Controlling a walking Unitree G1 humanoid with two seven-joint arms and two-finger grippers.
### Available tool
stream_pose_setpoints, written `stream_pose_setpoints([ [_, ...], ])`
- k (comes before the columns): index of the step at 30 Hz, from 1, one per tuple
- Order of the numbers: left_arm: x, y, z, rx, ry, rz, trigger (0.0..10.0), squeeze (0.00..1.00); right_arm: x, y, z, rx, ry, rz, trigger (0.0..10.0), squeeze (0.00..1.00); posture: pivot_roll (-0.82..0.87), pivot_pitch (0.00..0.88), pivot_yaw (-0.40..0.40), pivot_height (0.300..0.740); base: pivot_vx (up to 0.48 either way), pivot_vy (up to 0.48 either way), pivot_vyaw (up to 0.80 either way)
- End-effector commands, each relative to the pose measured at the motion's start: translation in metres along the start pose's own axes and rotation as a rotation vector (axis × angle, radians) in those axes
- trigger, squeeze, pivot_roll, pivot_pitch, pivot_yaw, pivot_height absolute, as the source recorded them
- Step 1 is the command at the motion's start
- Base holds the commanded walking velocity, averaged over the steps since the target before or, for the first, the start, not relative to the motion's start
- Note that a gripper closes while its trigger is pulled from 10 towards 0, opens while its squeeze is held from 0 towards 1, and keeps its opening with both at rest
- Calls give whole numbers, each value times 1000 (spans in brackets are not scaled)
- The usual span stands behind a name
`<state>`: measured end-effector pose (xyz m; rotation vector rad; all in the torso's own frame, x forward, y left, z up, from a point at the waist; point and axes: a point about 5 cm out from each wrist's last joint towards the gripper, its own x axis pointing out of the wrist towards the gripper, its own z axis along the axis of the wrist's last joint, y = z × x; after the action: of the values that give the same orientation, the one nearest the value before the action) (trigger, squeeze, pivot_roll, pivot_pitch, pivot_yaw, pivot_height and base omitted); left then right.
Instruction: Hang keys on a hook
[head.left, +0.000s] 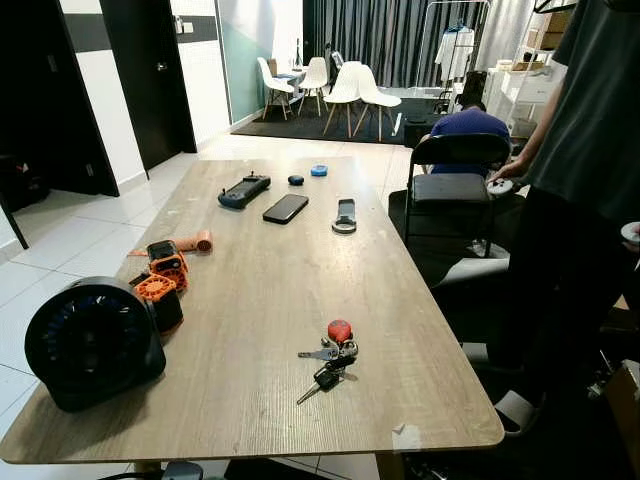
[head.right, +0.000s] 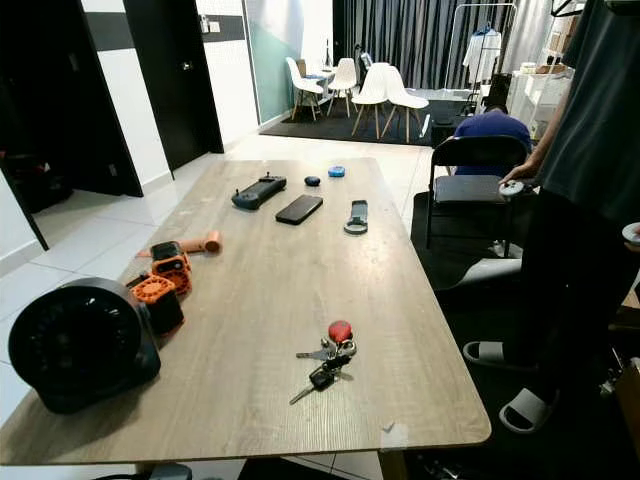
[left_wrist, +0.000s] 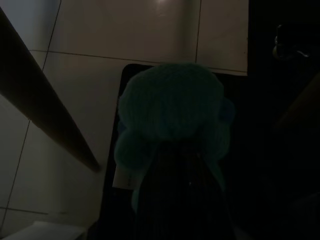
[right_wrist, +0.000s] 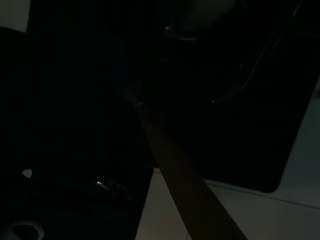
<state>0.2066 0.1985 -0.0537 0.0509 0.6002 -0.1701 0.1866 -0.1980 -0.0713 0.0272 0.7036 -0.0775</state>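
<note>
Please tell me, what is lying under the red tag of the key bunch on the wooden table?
The red tag tops the keys, which rest directly on the bare wooden table. Silver rings and a black car key spread out toward the table's near edge. Whatever is under the tag itself is covered.

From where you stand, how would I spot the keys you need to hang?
Look at the long wooden table, toward its near right corner. The keys lie alone there in a small metal bunch with a round red tag, away from the black fan and orange tools.
</note>
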Motion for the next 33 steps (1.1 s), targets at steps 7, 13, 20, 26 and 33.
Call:
stream_pose_setpoints([
  [7,-3,-3,-5,-7,5,-18,10000,0,-6,1,-16,-2,60,4,10000,0,42,36,33,740,0,0,0],
  [13,-2,-3,-6,-9,9,-19,10000,0,-7,4,-21,-20,83,13,10000,0,45,36,32,740,-245,0,0],
  [20,-3,-4,-7,-9,14,-25,10000,0,-8,4,-22,-27,90,17,10000,0,46,35,31,740,-362,0,0],
  [26,-3,-4,-9,-7,20,-25,10000,0,-8,4,-23,-31,91,18,10000,0,45,34,32,740,-398,0,0],
  [33,-4,-2,-10,-7,28,-23,10000,0,-8,5,-23,-34,94,19,10000,0,49,36,30,740,-393,0,0],
])
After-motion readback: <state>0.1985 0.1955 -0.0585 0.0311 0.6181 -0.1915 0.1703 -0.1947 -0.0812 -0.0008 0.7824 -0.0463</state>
